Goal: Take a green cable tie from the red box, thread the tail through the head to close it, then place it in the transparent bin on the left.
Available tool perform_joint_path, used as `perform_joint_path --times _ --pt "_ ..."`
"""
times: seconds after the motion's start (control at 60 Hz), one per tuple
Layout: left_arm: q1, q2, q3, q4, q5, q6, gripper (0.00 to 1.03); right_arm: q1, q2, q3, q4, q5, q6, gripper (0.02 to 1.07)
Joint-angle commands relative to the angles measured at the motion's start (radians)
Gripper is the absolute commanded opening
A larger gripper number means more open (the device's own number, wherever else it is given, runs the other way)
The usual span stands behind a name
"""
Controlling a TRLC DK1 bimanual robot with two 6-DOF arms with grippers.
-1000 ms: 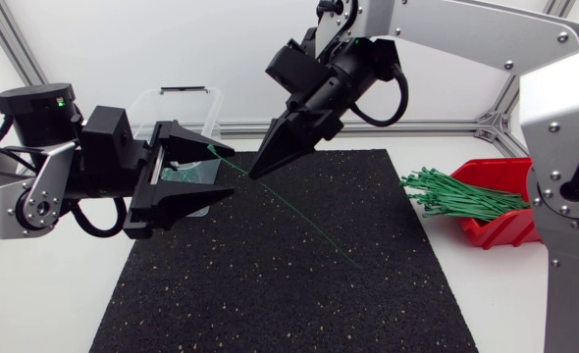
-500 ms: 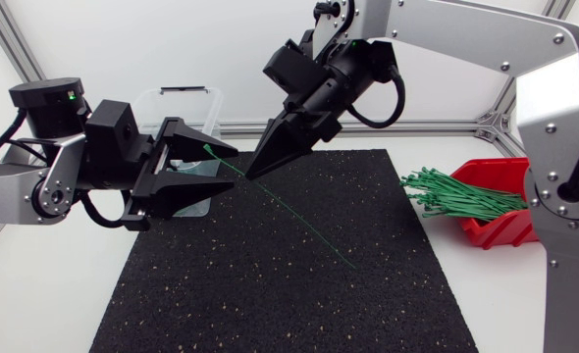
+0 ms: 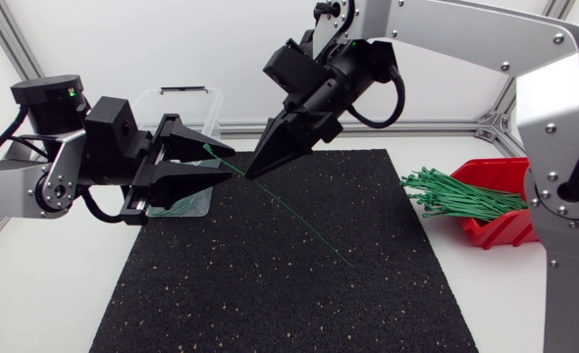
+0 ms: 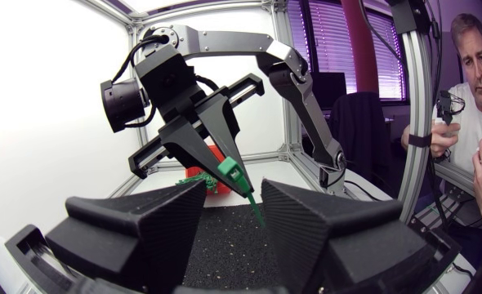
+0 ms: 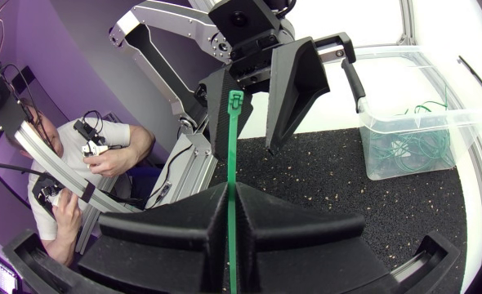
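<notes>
– Grippers first, pls: right gripper (image 3: 258,169)?
– Fingers pressed together on the green cable tie (image 3: 299,224), pinching the strap a bit below its head, up over the far-left part of the black mat (image 3: 270,304).
– And left gripper (image 3: 226,165)?
– Fingers apart, holding nothing. The tie's head sits at the gap btw their tips; can't tell if it touches either one.
– Rest of the tie?
– Strap runs straight, slanting from the head down toward mid-mat. Tail tip is low over the mat; contact w/ it not discernible.
– Edges, room to move?
– Both sets of fingertips are near each other. Left arm comes in over the white table (image 3: 44,304), crossing the mat's left edge. Right arm comes down from the far right. The mat's whole right half lies btw the grippers and the red box (image 3: 510,227), so that's well apart.
– Containers?
– Transparent bin (image 3: 209,116) stands on the mat's far-left corner, partly hidden behind the left gripper. Thin green loops (image 5: 404,151) lie on its floor, per right wrist view. The red box sits off the mat's right edge. A bundle of green ties (image 3: 456,194) sticks out over its rim, ends reaching approx to the mat's edge.
</notes>
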State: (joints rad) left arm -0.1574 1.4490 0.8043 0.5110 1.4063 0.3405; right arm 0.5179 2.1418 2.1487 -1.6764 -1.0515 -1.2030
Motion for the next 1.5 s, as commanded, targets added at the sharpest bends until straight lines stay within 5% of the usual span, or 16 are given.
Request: perform_joint_path --times 0.0,0.25,1.1,1.25,1.483 --pt "0.01 0.019 0.022 0.017 0.017 -0.005 0.47 -0.001 0.013 -0.003 -0.062 -0.012 -0.027 0.08" --pt "-0.001 0.034 0.026 0.024 0.023 -0.005 0.34 -0.002 0.01 -0.015 -0.062 -0.012 -0.038 0.08" --pt "-0.021 0.011 0.026 0.026 0.023 -0.026 0.2 -0.007 0.0 -0.038 -0.062 -0.012 -0.053 0.08" --pt "-0.022 0.008 0.029 0.026 0.023 -0.028 0.03 -0.007 -0.003 -0.046 -0.062 -0.012 -0.056 0.08" --pt "-0.024 -0.012 0.021 0.026 0.023 -0.035 0.03 -0.009 -0.002 -0.049 -0.06 -0.013 -0.059 0.08"
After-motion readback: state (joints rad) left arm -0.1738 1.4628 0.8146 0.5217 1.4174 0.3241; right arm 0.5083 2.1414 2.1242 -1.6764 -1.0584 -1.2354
